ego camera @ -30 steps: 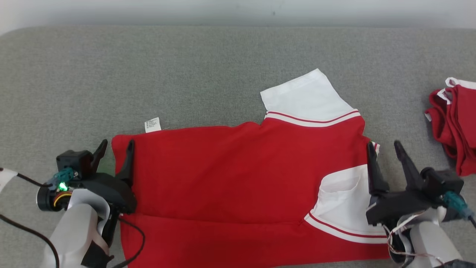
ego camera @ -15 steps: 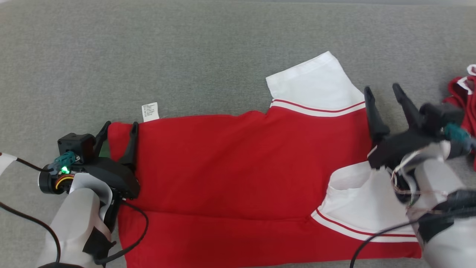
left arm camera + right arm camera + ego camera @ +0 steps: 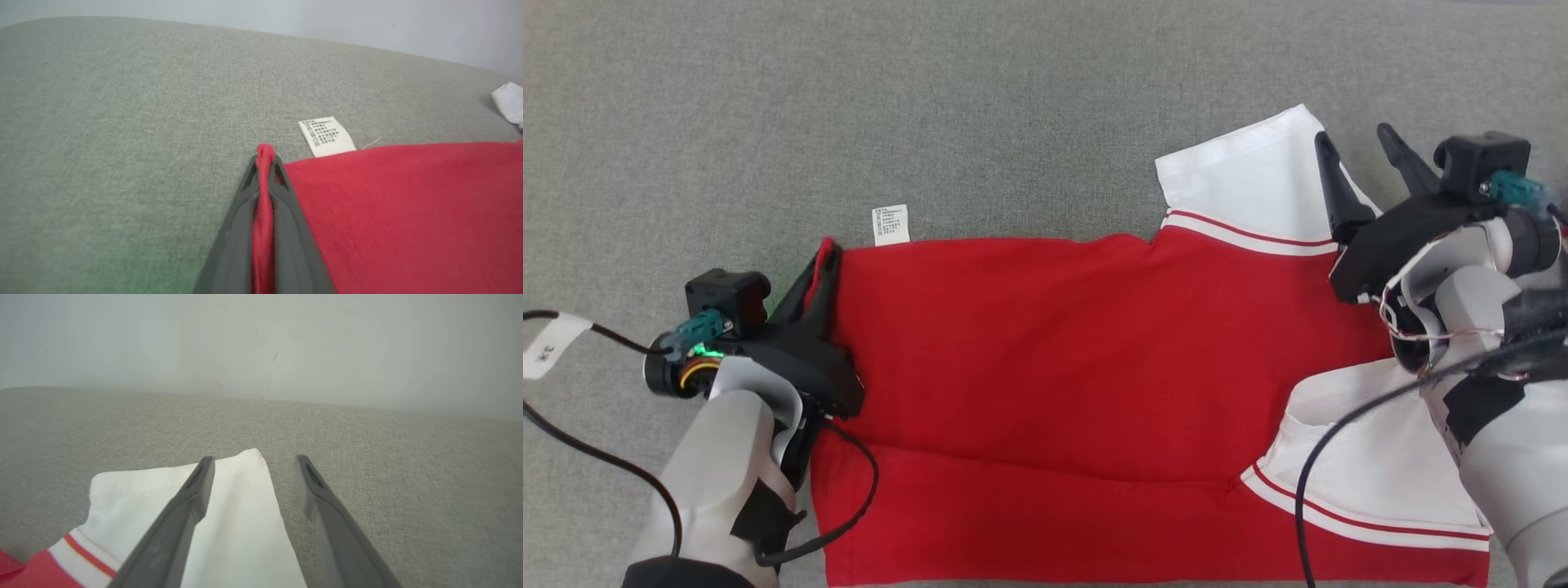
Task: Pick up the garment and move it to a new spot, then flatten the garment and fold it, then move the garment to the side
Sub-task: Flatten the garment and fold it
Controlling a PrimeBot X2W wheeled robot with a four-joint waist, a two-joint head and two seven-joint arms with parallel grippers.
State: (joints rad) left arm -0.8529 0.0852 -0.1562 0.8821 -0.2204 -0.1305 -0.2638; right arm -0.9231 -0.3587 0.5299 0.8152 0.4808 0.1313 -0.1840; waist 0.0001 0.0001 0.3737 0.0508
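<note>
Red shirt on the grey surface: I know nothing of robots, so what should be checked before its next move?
1. Left end effector shut on the garment corner: ok, red cloth is pinched between its fingers.
2. Right end effector open: ok.
3. Right end effector gripping the white sleeve: not ok; it straddles the sleeve's edge, jaws apart.
4. Garment flat: not ok; a fold line crosses its near part.
5. Left pinch holds every layer: cannot tell.
</note>
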